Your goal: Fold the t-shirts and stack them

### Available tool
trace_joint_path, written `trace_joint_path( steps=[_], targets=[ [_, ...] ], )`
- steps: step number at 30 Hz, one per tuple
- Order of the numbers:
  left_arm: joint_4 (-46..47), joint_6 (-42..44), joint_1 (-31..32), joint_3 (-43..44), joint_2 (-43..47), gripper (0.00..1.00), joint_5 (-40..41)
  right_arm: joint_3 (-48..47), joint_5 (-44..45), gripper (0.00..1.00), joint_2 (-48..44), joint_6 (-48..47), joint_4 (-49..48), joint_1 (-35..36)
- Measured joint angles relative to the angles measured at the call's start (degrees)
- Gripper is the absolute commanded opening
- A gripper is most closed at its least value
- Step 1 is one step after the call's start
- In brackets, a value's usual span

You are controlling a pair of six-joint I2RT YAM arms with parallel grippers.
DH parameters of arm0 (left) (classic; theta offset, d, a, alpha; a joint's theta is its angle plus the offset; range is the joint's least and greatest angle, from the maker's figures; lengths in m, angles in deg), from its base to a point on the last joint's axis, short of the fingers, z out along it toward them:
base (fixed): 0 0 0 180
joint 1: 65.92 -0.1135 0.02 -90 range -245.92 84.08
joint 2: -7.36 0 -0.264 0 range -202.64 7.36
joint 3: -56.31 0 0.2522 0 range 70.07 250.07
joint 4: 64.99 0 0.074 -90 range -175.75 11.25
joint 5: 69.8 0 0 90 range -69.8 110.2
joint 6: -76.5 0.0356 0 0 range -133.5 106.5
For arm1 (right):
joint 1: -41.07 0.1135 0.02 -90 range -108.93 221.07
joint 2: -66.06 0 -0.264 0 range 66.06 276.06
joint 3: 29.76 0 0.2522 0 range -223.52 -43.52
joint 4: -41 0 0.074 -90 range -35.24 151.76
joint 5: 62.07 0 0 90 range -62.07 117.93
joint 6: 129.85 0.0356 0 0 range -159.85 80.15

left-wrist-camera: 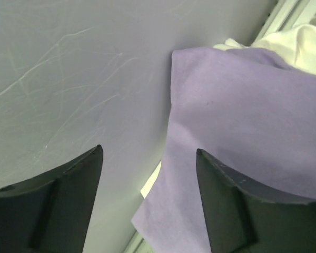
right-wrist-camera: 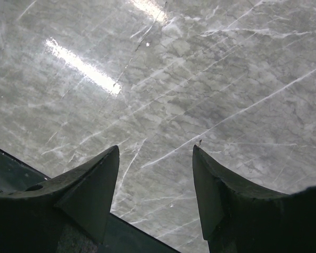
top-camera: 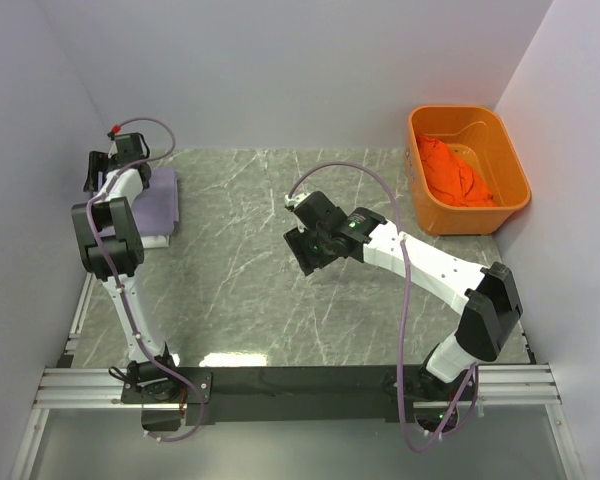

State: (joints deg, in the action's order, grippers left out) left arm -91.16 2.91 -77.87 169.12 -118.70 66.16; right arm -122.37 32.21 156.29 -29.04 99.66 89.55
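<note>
Left gripper [left-wrist-camera: 147, 158] is spread wide with nothing between its fingers, poised at the edge of the purple shirt [left-wrist-camera: 242, 116]. That shirt lies folded at the table's [top-camera: 260, 290] far left, on top of the white shirt [left-wrist-camera: 300, 45]. Right gripper [right-wrist-camera: 155, 153] is parted too, empty, over bare marble mid-table. The orange shirt [top-camera: 455, 175] sits crumpled in the tub [top-camera: 470, 218], far right.

Marble table [top-camera: 280, 290]: shirt stack [top-camera: 160, 200], tub [top-camera: 460, 220]

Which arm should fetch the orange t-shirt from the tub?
Right, likely: the orange t-shirt lies in the tub on its side, and the right gripper is open and empty. The left gripper sits far left over the lavender t-shirt.
</note>
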Motion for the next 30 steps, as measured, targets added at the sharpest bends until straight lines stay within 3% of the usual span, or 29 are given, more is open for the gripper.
trace_joint_path(
  steps=[7,12,16,22,25,30],
  targets=[
    [-6.8,-9.0,-0.1,3.2,1.7,0.83,-3.0,0.8,2.6,0.64,-1.5,0.4,-0.8,-0.2],
    [-12.4,-21.0,-0.1,3.7,10.9,0.87,-16.2,2.9,4.9,0.65,-6.2,3.0,-2.2,-3.2],
    [-12.3,-30.5,-0.1,0.9,23.3,0.94,-29.4,4.6,6.4,0.65,-11.7,5.9,-2.8,-10.1],
    [-10.1,-42.5,-0.1,-13.7,47.8,0.97,-48.9,5.9,7.5,0.65,-22.0,9.8,-2.8,-22.1],
    [-12.5,-45.0,0.0,-18.1,56.0,0.98,-53.9,6.2,8.2,0.67,-28.2,11.5,-1.9,-27.5],
    [-21.4,-46.1,0.1,-22.6,69.8,0.99,-54.5,6.4,10.8,0.83,-38.4,12.5,-1.6,-29.6]
  ],
)
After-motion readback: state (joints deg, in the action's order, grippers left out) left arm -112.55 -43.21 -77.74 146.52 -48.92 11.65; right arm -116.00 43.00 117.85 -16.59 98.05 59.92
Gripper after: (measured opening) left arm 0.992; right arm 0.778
